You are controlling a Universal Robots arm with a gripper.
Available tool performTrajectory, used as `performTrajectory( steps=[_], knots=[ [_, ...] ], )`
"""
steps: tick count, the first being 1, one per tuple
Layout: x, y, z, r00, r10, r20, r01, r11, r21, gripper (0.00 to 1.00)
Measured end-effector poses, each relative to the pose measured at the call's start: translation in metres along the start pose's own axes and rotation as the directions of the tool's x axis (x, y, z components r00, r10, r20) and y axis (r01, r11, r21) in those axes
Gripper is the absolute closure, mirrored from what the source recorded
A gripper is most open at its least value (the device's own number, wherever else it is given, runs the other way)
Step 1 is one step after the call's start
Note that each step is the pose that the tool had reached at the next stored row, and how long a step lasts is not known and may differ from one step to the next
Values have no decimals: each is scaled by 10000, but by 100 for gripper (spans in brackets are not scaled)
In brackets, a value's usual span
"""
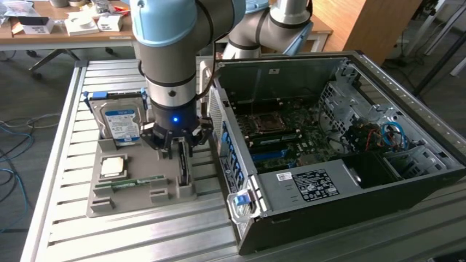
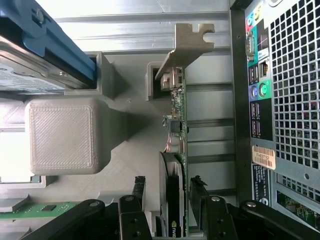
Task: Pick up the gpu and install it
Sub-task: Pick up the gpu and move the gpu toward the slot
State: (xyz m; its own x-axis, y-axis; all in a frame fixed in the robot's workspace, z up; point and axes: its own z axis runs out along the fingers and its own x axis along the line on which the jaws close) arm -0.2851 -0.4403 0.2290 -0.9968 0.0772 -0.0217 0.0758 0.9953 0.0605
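Slatted aluminium table (image 1: 65,229) carries a grey holder tray (image 1: 131,203) and, just beside it, an open computer case (image 1: 342,180). In the exterior view the gripper (image 1: 180,146) hangs straight down over the tray, its jaws released and straddling the gpu (image 1: 182,170). The card stands on its thin edge in a slot of the tray, and its long axis runs out from under the jaws alongside the case's rear panel. Beyond the jaws on the side away from the case sit a blue-labelled hard drive (image 1: 120,123), a processor chip (image 1: 113,165) and a narrow memory stick (image 1: 135,181), all in the tray.

In the wrist view the gpu (image 2: 179,107) is seen edge-on, its length pointing directly away from the gripper (image 2: 167,186). Its black fan end lies between the jaws; its silver bracket (image 2: 192,42) is at the far end. One black finger (image 2: 138,189) stands apart from the card's fan side, while the other sits just beside the board's back; contact there cannot be told. The computer case (image 2: 295,75) runs parallel to the card
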Motion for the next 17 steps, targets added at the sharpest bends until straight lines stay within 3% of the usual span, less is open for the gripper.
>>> performTrajectory(
  steps=[17],
  knots=[
    [-9, -14, 10, 10000, 1, -1, -1, 10000, 1, 51]
  ],
)
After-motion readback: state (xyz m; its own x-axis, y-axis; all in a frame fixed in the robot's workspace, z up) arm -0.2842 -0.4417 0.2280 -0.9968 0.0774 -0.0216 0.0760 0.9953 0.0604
